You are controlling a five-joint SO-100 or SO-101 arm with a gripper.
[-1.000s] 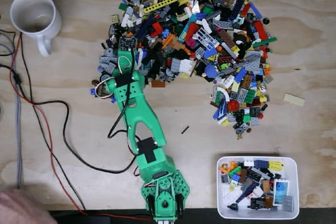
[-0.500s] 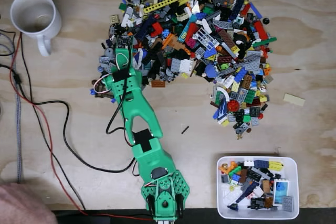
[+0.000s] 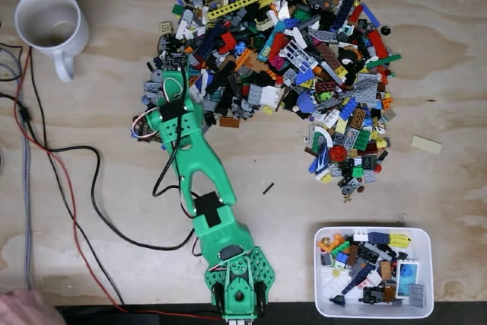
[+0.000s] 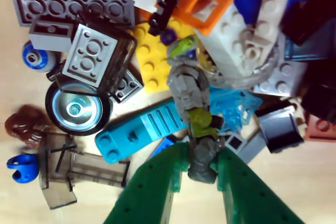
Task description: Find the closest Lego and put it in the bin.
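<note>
In the wrist view my green gripper (image 4: 203, 153) reaches in from the bottom edge, its two fingers closed on the lower end of a grey and olive Lego figure (image 4: 191, 93) lying at the near edge of the pile. In the fixed view the gripper (image 3: 169, 81) sits on the lower left edge of the big Lego pile (image 3: 281, 58). Beside the figure lie a cyan grooved plate (image 4: 142, 129) and a yellow plate (image 4: 149, 61). The bin (image 3: 430, 264), a shallow white tray with several bricks inside, stands at the lower right, far from the gripper.
A white mug (image 3: 49, 22) stands at the top left. Black and red cables (image 3: 76, 188) run along the left side. A tan piece (image 3: 426, 144) and a small black piece (image 3: 268, 188) lie loose. A grey-hubbed wheel (image 4: 79, 109) lies left of the figure. A person's hand (image 3: 15, 306) shows bottom left.
The gripper has closed at the pile's lower left edge. The person's hand has drawn back toward the bottom left corner.
</note>
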